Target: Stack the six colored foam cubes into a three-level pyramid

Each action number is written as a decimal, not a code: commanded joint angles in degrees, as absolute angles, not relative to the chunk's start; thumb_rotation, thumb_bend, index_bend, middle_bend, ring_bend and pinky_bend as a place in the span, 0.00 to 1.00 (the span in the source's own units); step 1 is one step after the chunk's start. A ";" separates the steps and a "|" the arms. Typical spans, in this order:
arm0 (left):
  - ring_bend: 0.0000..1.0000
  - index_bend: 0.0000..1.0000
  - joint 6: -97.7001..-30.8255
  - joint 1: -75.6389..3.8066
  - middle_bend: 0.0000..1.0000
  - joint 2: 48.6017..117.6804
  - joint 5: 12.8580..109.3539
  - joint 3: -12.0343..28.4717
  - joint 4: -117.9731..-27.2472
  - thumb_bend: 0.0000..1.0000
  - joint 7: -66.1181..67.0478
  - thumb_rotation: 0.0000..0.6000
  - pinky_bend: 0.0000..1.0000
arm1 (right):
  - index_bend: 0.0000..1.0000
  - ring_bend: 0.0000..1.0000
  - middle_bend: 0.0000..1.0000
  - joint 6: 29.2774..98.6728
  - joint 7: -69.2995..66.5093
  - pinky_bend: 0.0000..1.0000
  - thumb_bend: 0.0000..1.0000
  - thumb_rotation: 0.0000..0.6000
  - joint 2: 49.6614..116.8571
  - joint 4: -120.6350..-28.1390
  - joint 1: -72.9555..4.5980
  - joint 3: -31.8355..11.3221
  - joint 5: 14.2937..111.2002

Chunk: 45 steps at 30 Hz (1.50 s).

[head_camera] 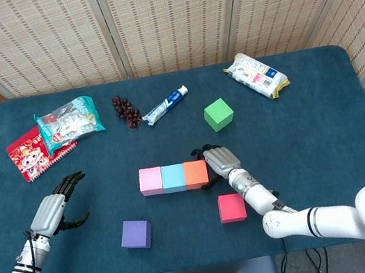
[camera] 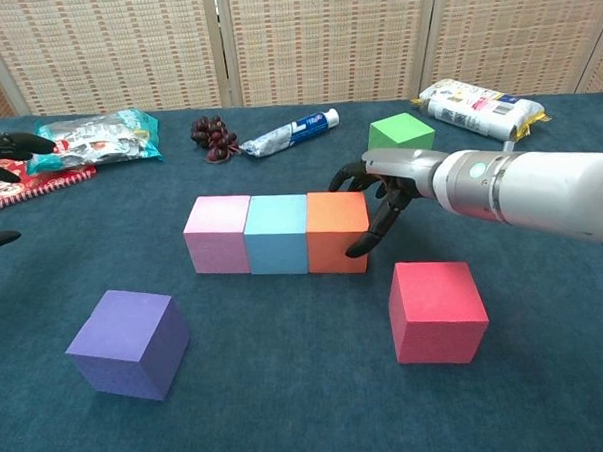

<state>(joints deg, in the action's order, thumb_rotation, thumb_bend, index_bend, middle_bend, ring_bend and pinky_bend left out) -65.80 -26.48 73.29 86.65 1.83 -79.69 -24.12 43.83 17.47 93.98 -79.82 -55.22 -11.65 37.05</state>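
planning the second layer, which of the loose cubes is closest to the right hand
The red cube, lying just in front of the right hand. The green cube sits farther back on the table, and the purple cube lies far off toward the left.

No legible text, brand, number or sign can be read in either view. Printing is visible on the toothpaste tube [head_camera: 165,105], on the white snack packet [head_camera: 256,75], on the silver-and-teal snack bag [head_camera: 68,120] and on the red packet [head_camera: 32,153], but on each it is too small and blurred for any letter or numeral to be made out. The foam cubes, among them the orange cube [camera: 338,230] and the red cube [camera: 435,311], are seen to carry no markings on their visible faces.
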 commanded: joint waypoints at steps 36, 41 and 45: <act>0.00 0.09 -69.44 -25.54 0.04 70.00 94.22 -2.61 -81.84 0.32 -23.38 1.00 0.15 | 0.00 0.00 0.00 47.05 20.24 0.00 0.15 1.00 91.01 -77.81 -53.77 -9.89 45.90; 0.00 0.09 -69.96 -25.51 0.04 70.59 95.93 -3.79 -81.01 0.32 -25.14 1.00 0.15 | 0.00 0.00 0.00 46.93 19.29 0.00 0.15 1.00 93.25 -75.96 -54.20 -10.89 46.90; 0.00 0.09 -70.05 -25.75 0.04 71.02 97.17 -4.53 -80.65 0.32 -25.37 1.00 0.15 | 0.00 0.00 0.00 46.49 19.14 0.00 0.15 1.00 93.96 -75.41 -54.45 -11.33 47.02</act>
<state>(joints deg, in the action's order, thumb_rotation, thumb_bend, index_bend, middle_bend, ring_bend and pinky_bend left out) -70.03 -25.69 70.93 97.06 -4.42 -80.75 -25.41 46.52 19.15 93.93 -75.43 -54.42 -11.30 47.02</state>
